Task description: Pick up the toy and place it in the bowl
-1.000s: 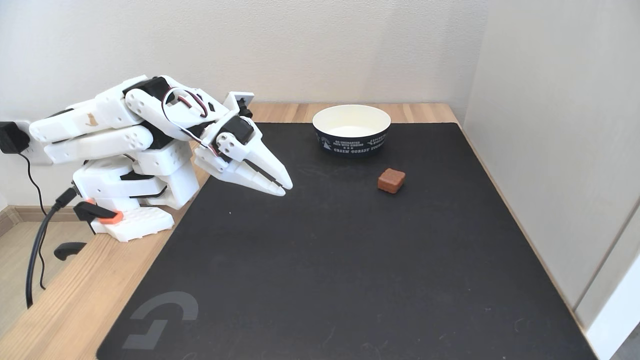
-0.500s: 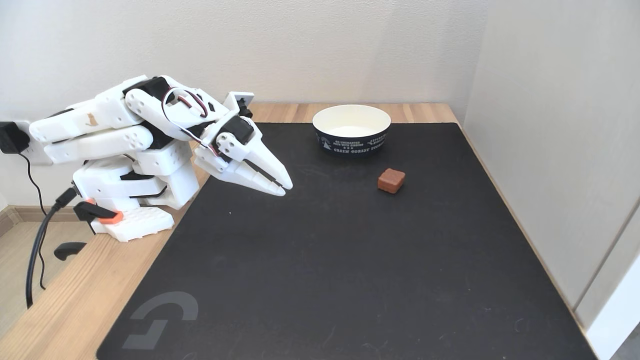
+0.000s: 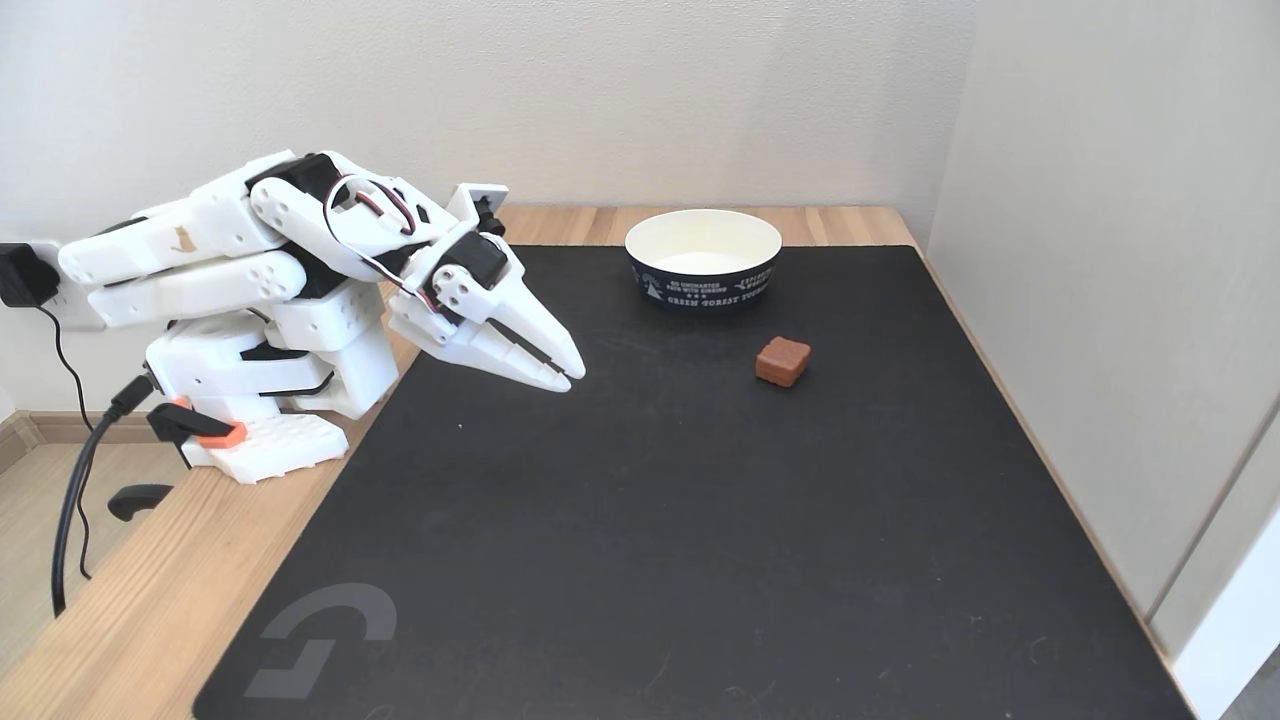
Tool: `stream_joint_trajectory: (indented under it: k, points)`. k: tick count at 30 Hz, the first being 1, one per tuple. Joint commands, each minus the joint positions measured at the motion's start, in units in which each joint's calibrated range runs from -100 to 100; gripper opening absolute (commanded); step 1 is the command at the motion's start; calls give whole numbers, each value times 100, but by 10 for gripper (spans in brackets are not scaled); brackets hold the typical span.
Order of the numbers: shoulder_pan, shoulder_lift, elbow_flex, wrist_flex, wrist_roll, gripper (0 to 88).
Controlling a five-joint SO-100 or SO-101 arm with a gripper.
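Gripper is seen pinched together, nothing held, over the mat's left side; toy sits just beside the bowl.

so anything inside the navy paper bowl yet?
No. The round navy paper bowl shows a bare white inside, though its near wall hides some of the floor. The small reddish-brown block sits outside it on the black mat.

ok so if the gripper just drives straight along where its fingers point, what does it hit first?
Probably the black mat. The gripper is shut and angled down to the right in the fixed view, so its line likely meets bare mat short of the toy and the bowl. Depth is unclear.
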Motion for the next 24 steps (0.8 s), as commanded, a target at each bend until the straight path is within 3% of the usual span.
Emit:
stream_joint_trajectory:
  k: [1, 3, 9, 10, 24]
  points:
    - [12, -75, 69, -5, -15, 39]
    - [12, -75, 69, -14, -10, 55]
    - [-164, -75, 69, -14, 27, 409]
    - [-180, -75, 69, -14, 27, 431]
    - [-197, -33, 15, 46, -26, 439]
